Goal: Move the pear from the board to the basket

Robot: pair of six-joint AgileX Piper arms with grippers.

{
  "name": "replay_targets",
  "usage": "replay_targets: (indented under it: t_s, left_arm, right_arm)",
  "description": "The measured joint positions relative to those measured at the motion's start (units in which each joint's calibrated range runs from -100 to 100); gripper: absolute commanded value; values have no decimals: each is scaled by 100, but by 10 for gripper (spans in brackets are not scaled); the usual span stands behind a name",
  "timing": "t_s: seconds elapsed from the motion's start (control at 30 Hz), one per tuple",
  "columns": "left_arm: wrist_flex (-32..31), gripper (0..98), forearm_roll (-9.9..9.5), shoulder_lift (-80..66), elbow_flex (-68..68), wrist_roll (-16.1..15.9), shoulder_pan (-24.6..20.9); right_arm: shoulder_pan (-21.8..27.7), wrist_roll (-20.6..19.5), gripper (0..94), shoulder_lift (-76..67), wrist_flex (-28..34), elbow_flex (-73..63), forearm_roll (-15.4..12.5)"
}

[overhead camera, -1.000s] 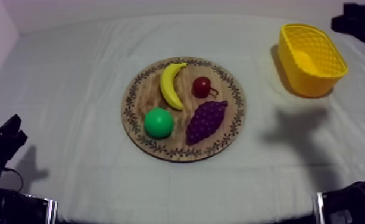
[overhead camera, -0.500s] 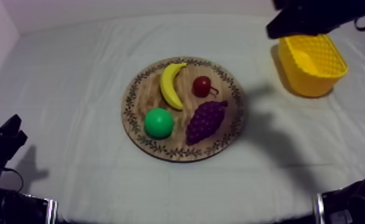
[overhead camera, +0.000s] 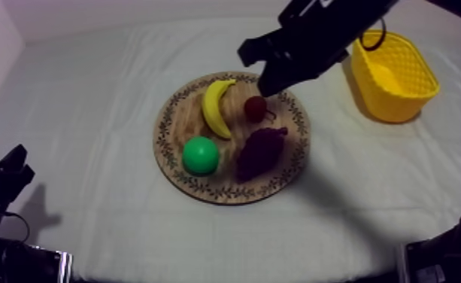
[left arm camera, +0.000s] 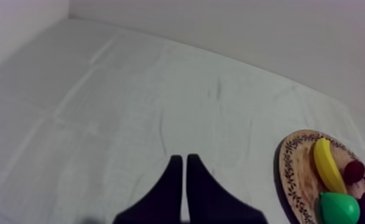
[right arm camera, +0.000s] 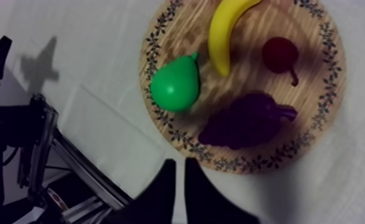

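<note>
The green pear (overhead camera: pixel 201 156) lies on the near left part of the round wooden board (overhead camera: pixel 174 120) at the middle of the cloth-covered worktop (overhead camera: pixel 83 83), its stem end turned towards the banana (overhead camera: pixel 216 107) just beyond it. To the pear's right lies the bunch of grapes (overhead camera: pixel 261 153), and a small red fruit (overhead camera: pixel 254 109) sits farther back, just right of the banana. The right arm reaches in from the far right and hangs over the board's far right rim, shading the small red fruit and the grapes. The right gripper (right arm camera: pixel 178 164) has its fingers pressed together into a narrow wedge, holding nothing. The yellow basket (overhead camera: pixel 395 75) stands at the far right of the worktop, well apart from the board. The left gripper (left arm camera: pixel 182 159) sits low at the near left, fingers pressed together over bare cloth, the board off to its right
</note>
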Motion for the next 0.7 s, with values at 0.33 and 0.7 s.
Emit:
replay_targets:
  t_s: [0.33,0.7]
  left_arm:
    - [0,1,0,0,0,0,0]
    - [0,1,0,0,0,0,0]
  right_arm:
    - [-87,-192,881,1232,257,-741,-201]
    - [-172,-270,914,2545,779,-1743,-638]
